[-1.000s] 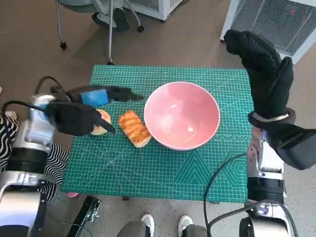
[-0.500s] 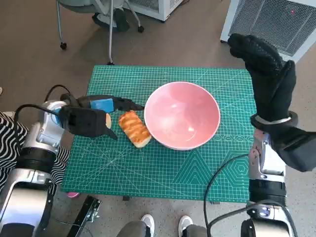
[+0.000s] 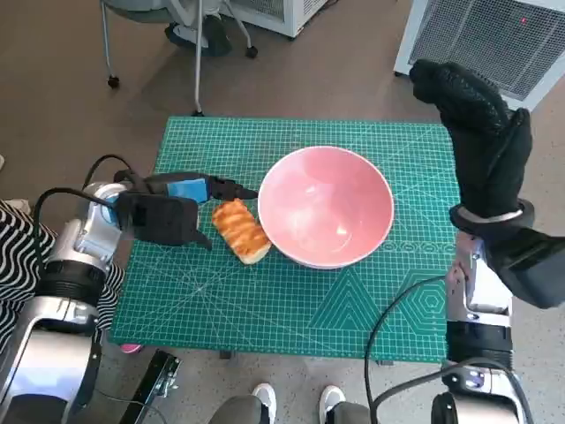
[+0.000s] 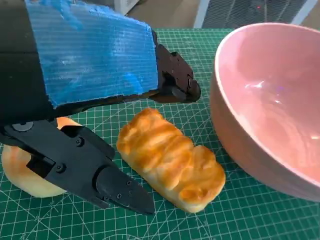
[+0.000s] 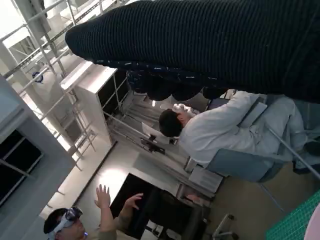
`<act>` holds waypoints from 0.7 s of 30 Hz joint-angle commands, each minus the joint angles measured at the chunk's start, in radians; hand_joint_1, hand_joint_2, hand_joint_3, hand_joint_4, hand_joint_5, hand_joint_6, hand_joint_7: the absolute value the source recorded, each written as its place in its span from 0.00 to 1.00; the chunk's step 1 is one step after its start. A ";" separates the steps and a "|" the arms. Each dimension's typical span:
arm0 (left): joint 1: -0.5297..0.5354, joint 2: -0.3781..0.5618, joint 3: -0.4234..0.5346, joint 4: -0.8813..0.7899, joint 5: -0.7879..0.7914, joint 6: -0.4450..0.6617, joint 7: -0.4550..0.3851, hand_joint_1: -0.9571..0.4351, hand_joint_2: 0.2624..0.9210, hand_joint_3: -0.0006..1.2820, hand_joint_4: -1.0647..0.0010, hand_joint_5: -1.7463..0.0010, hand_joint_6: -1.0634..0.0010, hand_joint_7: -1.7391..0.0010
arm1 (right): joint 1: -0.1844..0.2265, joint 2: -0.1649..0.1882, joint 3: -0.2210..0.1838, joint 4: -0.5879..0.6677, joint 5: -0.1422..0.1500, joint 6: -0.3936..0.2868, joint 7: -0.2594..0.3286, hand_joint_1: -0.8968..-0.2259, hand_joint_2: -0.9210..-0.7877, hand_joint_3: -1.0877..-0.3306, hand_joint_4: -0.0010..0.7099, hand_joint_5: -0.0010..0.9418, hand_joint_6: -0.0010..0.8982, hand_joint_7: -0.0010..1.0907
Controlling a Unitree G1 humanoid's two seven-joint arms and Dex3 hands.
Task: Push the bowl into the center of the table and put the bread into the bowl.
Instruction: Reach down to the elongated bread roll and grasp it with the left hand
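My left hand (image 3: 168, 218) hovers open by the table's (image 3: 371, 331) left edge, fingers pointing toward the bread (image 3: 240, 230). The bread lies toward the bowl (image 3: 325, 207) in the middle, long axis slanting at the near edge. My right hand (image 3: 481, 132) is raised, empty, farther off.

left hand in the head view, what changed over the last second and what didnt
The left hand has come down closer above the round bun, its fingers spread and pointing toward the bread. It holds nothing yet. It now hides most of the round bun in the head view. The pink bowl and bread have not moved, and the raised right hand has barely shifted.
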 commanded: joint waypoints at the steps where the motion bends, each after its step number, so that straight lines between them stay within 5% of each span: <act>1: -0.028 -0.013 -0.017 0.033 0.027 0.000 0.026 0.52 0.71 0.00 0.82 1.00 0.63 0.99 | 0.024 -0.005 -0.001 0.004 0.010 0.009 0.004 0.21 0.00 0.60 0.24 0.00 0.08 0.39; 21: -0.080 -0.049 -0.076 0.169 0.112 -0.017 0.142 0.54 0.72 0.00 0.76 0.99 0.57 0.99 | 0.036 -0.005 -0.004 -0.009 0.014 0.019 0.003 0.19 0.00 0.60 0.25 0.00 0.10 0.39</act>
